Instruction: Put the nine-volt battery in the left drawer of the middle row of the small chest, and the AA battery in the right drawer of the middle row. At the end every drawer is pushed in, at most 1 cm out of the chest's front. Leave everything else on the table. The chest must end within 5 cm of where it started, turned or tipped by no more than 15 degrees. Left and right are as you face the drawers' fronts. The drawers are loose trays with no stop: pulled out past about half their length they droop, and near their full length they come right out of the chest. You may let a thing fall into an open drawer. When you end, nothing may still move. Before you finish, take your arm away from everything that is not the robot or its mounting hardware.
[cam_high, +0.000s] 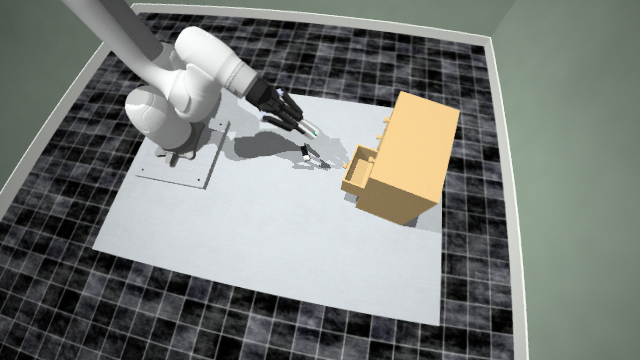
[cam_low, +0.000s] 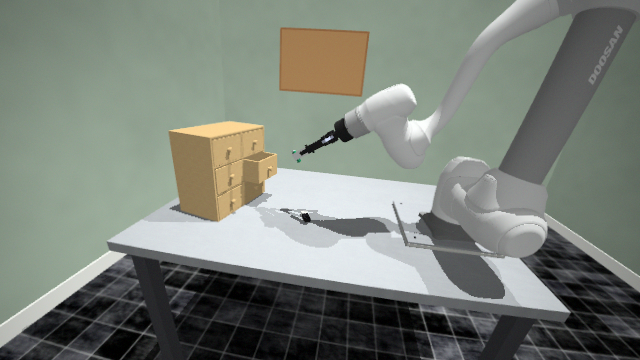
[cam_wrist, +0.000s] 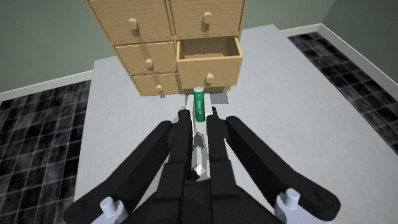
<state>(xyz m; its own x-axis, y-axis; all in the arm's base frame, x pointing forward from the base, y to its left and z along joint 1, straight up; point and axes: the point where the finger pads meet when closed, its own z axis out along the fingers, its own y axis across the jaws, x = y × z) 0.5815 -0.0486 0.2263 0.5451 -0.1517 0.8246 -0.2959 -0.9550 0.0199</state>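
Overhead, side and wrist views, chest shared.

9V battery on table, between arm base & chest.

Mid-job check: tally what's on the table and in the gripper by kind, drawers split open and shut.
Batteries: 2, the AA battery in the gripper, the nine-volt battery on the table
Chests: 1
Open drawers: 1
Shut drawers: 5
Total: 9
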